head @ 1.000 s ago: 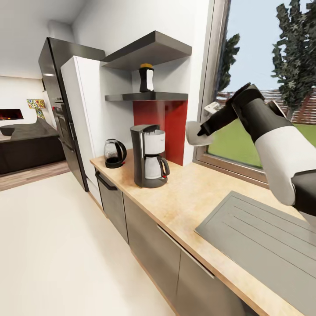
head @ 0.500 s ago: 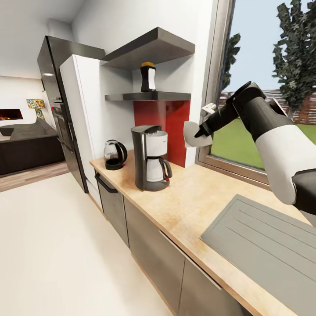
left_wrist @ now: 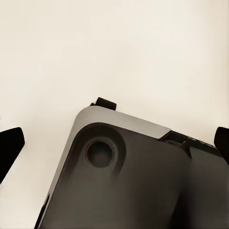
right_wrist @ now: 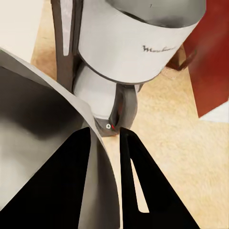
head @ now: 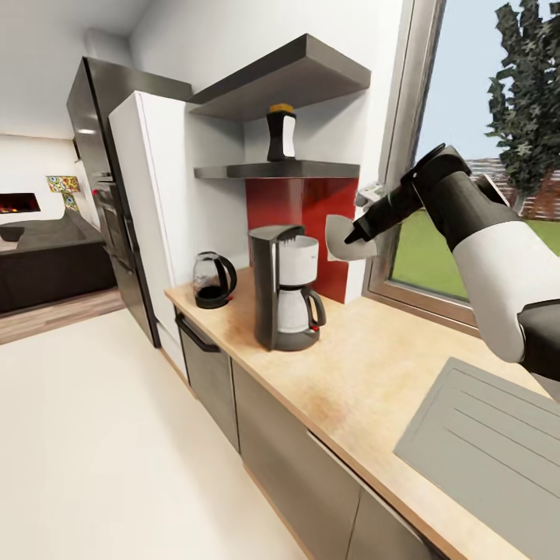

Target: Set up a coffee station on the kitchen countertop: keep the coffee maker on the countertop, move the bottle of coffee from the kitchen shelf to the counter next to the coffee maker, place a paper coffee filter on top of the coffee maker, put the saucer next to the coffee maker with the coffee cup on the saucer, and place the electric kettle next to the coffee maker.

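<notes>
Head view: right gripper (head: 359, 233) pinches thin white paper coffee filter (head: 339, 238) in the air, above-right of glossy grey coffee maker (head: 286, 288) on beige wood-look countertop (head: 350, 381). Right wrist view: black fingers (right_wrist: 76, 191) clamp the filter's curved edge (right_wrist: 52, 138), coffee maker (right_wrist: 129, 52) beyond. Left wrist view: left gripper's tips (left_wrist: 9, 150) spread wide.

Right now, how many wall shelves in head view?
2. The thicker dark grey slab shelf is the upper one; the kitchen shelf, thin and black, sits below it and carries the bottle of coffee. Both hang above the coffee maker.
</notes>
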Robot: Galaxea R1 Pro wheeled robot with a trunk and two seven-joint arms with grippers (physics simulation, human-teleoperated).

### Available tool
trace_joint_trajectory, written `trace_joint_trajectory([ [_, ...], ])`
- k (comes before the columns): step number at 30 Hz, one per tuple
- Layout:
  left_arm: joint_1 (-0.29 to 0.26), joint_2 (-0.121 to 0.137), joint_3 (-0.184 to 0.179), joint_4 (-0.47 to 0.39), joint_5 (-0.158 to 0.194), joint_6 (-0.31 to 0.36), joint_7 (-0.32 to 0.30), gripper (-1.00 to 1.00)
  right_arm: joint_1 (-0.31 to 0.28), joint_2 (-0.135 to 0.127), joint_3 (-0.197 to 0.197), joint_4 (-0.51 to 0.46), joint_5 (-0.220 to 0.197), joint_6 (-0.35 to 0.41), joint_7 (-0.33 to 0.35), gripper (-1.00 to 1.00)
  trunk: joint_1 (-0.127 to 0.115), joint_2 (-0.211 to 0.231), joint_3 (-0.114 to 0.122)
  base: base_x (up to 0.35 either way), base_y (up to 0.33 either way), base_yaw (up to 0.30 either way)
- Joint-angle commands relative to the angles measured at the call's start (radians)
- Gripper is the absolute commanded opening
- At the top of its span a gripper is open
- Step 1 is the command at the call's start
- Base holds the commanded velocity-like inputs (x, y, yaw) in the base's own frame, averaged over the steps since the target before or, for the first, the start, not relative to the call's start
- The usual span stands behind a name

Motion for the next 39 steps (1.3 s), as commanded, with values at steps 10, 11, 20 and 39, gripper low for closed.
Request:
trace_joint_trajectory([
  [10, 0.0, 0.0, -0.003, -0.001, 0.01, -0.001, -0.001, 1.0, -0.002, 0.0, 0.002, -0.003, 0.006, 0.009, 0.008, -1.0, 0.001, -0.001, -0.001, 0.203, 0.203, 0.0],
  [11, 0.0, -0.001, -0.003, -0.002, 0.01, -0.001, -0.001, 1.0, -0.002, 0.0, 0.001, -0.003, 0.006, 0.009, 0.008, -1.0, 0.001, -0.001, -0.001, 0.185, 0.194, 0.0],
  [20, 0.0, -0.001, -0.003, -0.001, 0.01, -0.001, -0.001, 1.0, -0.036, -0.031, -0.001, -0.004, 0.011, 0.01, 0.008, -1.0, 0.001, -0.001, -0.001, 0.055, 0.057, 0.0],
  [39, 0.0, -0.001, -0.003, -0.001, 0.01, -0.002, -0.002, 1.0, -0.072, -0.033, -0.001, 0.004, 0.08, 0.01, 0.0, -1.0, 0.001, -0.001, -0.001, 0.046, 0.0, 0.0],
])
